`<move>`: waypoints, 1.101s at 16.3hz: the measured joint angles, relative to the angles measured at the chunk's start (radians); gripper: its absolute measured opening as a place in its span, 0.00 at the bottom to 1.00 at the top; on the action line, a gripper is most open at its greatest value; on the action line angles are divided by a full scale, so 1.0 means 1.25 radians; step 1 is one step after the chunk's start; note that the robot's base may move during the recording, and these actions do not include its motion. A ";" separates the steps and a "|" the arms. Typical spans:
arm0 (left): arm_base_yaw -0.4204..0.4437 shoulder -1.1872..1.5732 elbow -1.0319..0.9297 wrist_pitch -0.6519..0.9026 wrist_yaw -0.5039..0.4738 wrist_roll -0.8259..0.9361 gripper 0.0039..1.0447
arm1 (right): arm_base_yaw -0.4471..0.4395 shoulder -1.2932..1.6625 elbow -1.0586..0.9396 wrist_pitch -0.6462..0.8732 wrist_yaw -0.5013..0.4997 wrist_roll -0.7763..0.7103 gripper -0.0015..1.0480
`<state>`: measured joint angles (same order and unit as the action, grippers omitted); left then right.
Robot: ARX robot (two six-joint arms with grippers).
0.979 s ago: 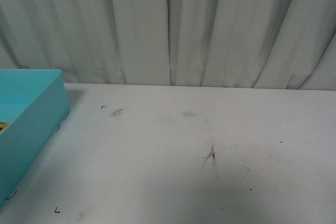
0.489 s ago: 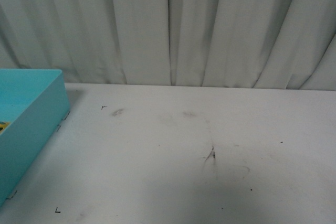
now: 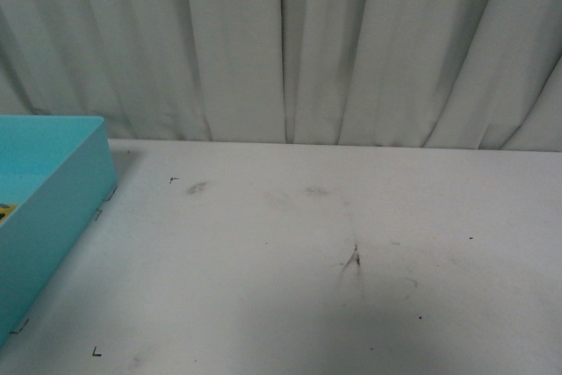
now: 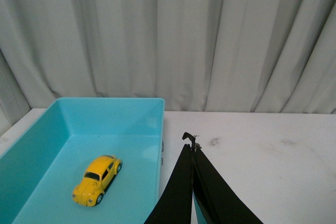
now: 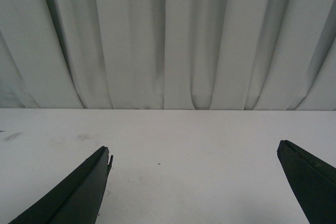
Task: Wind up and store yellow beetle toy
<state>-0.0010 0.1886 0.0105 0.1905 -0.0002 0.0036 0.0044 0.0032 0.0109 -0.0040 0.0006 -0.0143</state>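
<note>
Yellow beetle toy [image 4: 97, 179] sits on floor of turquoise bin [image 4: 152, 106] at left edge of bench [image 3: 290, 252]; storing looks done. Left gripper [image 4: 191, 145] clenched, empty; right gripper [image 5: 194, 156] released. Retreat slowly, clear of bin wall

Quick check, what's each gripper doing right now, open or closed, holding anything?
Left gripper: closed, fingers together, holding nothing; the yellow beetle toy sits in the blue bin.
Right gripper: open wide, empty.
</note>
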 joint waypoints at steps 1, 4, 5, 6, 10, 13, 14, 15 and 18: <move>0.000 -0.010 0.000 -0.012 0.000 0.000 0.01 | 0.000 0.000 0.000 0.000 0.000 0.000 0.94; 0.000 -0.147 0.000 -0.150 0.000 0.000 0.01 | 0.000 0.000 0.000 0.000 0.000 0.000 0.94; 0.000 -0.145 0.005 -0.145 -0.001 0.000 0.01 | 0.000 0.000 0.000 0.000 0.000 0.000 0.94; 0.000 -0.146 0.000 -0.160 0.000 0.000 0.01 | 0.000 0.000 0.000 0.000 0.000 0.000 0.94; 0.000 -0.146 0.000 -0.155 0.000 -0.001 0.13 | 0.000 0.000 0.000 0.000 0.000 0.000 0.94; 0.000 -0.146 0.000 -0.155 0.000 -0.001 0.42 | 0.000 0.000 0.000 0.000 0.000 0.000 0.94; 0.000 -0.146 0.000 -0.155 -0.001 -0.001 0.55 | 0.000 0.000 0.000 0.000 0.000 0.000 0.94; 0.000 -0.146 0.000 -0.155 0.000 -0.001 0.63 | 0.000 0.000 0.000 0.000 0.000 0.000 0.94; 0.000 -0.146 0.000 -0.155 -0.001 0.000 0.95 | 0.000 0.000 0.000 0.000 0.000 0.000 0.94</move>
<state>-0.0010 0.0063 0.0109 -0.0032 -0.0010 0.0036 0.0044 0.0029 0.0109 -0.0040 0.0006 -0.0143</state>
